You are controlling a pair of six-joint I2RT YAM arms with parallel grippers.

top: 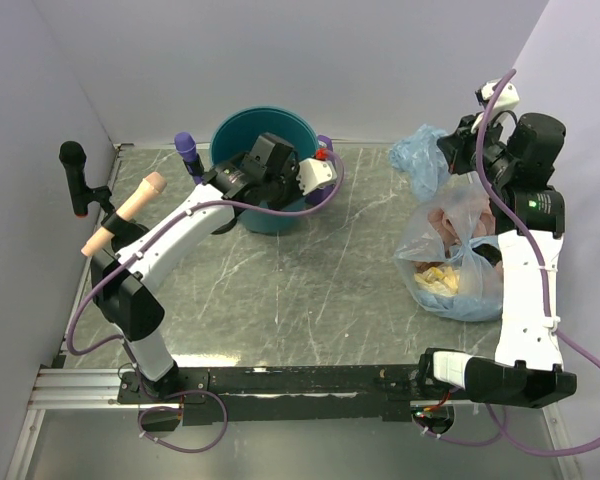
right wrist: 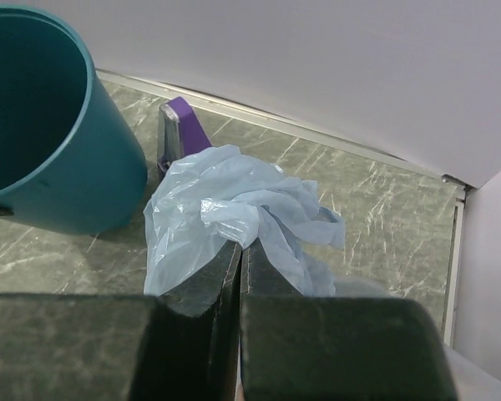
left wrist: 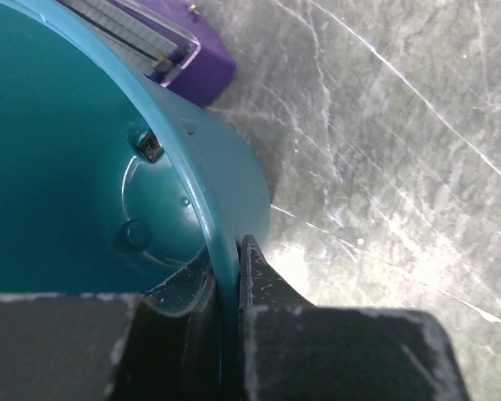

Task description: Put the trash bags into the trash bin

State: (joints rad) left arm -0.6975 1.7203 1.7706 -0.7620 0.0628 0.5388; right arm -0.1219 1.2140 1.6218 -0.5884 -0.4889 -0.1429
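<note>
Thin, crinkly pale-blue plastic bag (right wrist: 221, 200) was bunched up right at the tips of the R gripper (right wrist: 240, 247). The fingers were pressed together w/ a fold of the film pinched between them, and the rest of the bag spilled out to the left, ahead and to the right of the tips. Couldn't tell whether its lower edge touched the grey marbled tabletop (top: 310, 270).

In the top view the bag sat at the far right of the table, just behind a clear plastic bag stuffed w/ yellow and pink items (top: 450, 255), and well apart from the round teal plastic bucket (top: 280, 222) at the far centre-left. Nothing of the blue bag was over or in the bucket. In the R wrist view the bucket stood to the left of the bag, w/ a purple block-shaped object (right wrist: 184, 125) on the table between them, near the back wall.

L gripper (left wrist: 230, 255) was nearly closed on the bucket's rim: one finger inside the wall, one outside, both touching it.
</note>
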